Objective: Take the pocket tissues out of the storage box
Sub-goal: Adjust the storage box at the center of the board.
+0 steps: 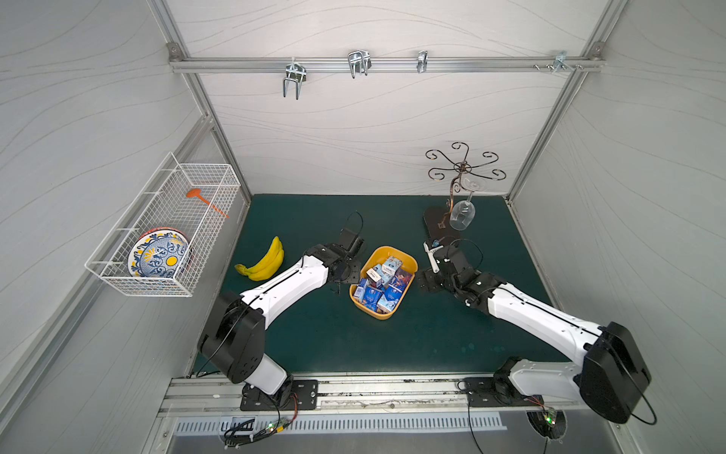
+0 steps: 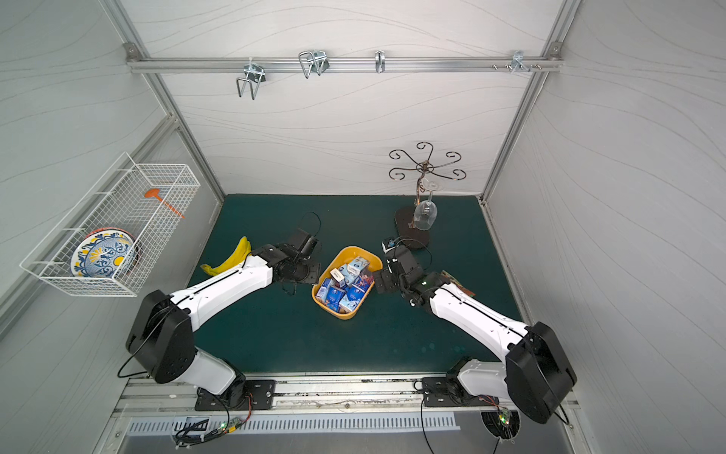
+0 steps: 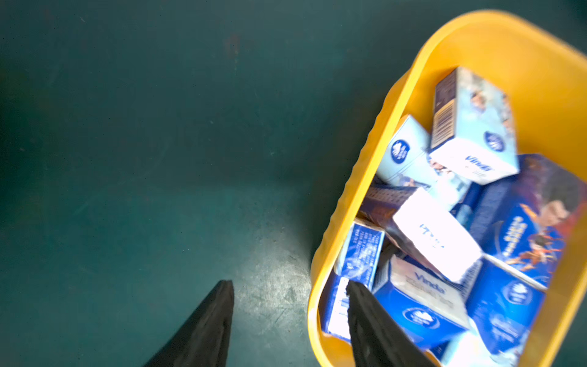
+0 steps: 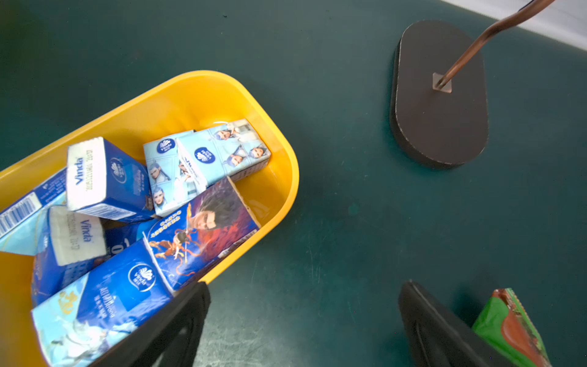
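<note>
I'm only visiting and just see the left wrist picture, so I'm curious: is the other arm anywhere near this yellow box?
Observer: Yes. The right gripper hangs open just beside the storage box, on the long side away from your camera, holding nothing.
Visitor: Is there anything else on the table?
Observer: A bunch of bananas lies to the robot's left of the box.
</note>
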Motion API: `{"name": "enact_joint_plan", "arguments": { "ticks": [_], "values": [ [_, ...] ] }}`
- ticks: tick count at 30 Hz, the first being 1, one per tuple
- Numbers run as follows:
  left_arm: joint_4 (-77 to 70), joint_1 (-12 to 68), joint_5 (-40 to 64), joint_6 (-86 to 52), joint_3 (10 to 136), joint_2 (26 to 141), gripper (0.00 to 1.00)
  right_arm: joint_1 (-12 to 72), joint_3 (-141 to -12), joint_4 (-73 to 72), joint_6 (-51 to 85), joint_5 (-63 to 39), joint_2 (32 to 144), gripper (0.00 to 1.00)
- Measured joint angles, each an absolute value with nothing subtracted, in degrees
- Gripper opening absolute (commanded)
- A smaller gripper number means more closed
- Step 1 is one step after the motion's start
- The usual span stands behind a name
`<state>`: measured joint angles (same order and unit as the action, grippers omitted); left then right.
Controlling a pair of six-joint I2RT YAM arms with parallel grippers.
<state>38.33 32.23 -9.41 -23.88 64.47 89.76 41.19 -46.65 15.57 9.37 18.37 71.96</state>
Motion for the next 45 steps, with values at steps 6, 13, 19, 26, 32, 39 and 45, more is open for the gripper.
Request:
{"name": "enact_joint_plan", "arguments": {
  "ticks": [6,13,19,26,32,39,45],
  "values": [
    [38.26,32.38,-8.51,-22.98,65.30,93.47,0.54,41.67,-46.78,15.70,9.69,17.74,73.32,0.99],
    [37.58,33.15,-7.18,-22.55,67.24,95.77,0.47,41.91,-46.94,15.73,9.69,17.47,76.09,0.99],
    [37.21,33.19,-6.35,-22.28,68.71,98.52,0.32,41.93,-46.94,15.75,9.69,17.43,76.36,0.99],
    [37.01,33.39,-5.98,-21.82,70.32,100.33,0.14,42.46,-46.94,15.79,9.69,16.91,76.34,0.98],
    [36.36,33.54,-6.24,-22.81,70.37,100.33,0.07,44.31,-48.64,16.45,9.50,15.99,76.64,0.96],
    [36.03,33.30,-7.40,-23.24,69.67,99.72,0.05,46.89,-53.60,16.12,8.91,14.02,81.58,0.95],
    [36.18,31.31,-7.44,-23.27,66.06,95.59,0.05,48.03,-57.52,15.42,7.60,11.46,86.21,0.95]
  ]
}}
